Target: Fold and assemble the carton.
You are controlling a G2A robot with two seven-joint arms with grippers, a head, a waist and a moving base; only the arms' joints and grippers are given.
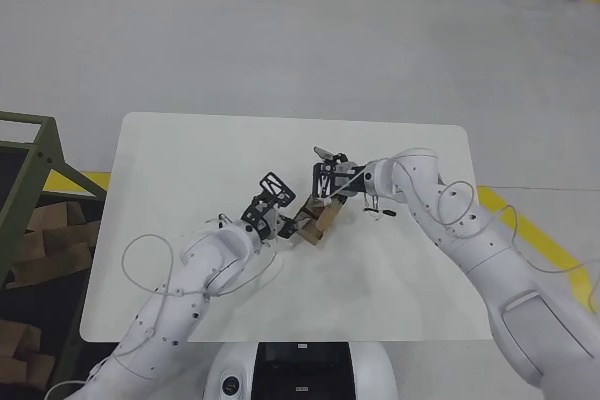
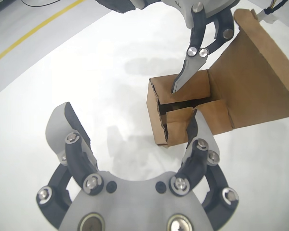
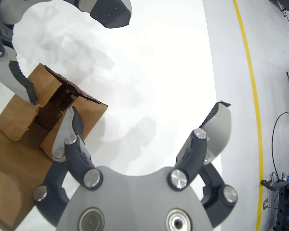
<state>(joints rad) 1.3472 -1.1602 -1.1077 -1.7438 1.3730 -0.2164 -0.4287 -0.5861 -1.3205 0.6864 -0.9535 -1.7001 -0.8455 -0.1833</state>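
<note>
Spread wide before its own wrist camera, the left gripper (image 2: 132, 116) is standing open. 1 of its fingertips (image 2: 195, 121) is touching the edge of a small end flap of the carton (image 2: 243, 92), and the other is hanging over the bare white table (image 2: 86, 73). Facing it, the right gripper (image 3: 147, 108) is likewise standing open: 1 of its fingertips (image 3: 74, 118) is pressing on the opposite small flap at the same end, while its 2nd finger is sitting clear of the cardboard, above the tabletop.

The carton, of brown corrugated cardboard, is lying on the table near its middle, between the 2 grippers. Its end toward the left gripper is not yet closed: the 2 small flaps are leaning inward with a dark gap showing between them, and a large flap is sticking out to 1 side, unfolded.

On the robot's left, beside the table, a green-framed bin (image 1: 20, 190) is holding loose cardboard pieces (image 1: 50, 250). Beyond the table, a yellow line (image 3: 245, 49) is running along the grey floor.
</note>
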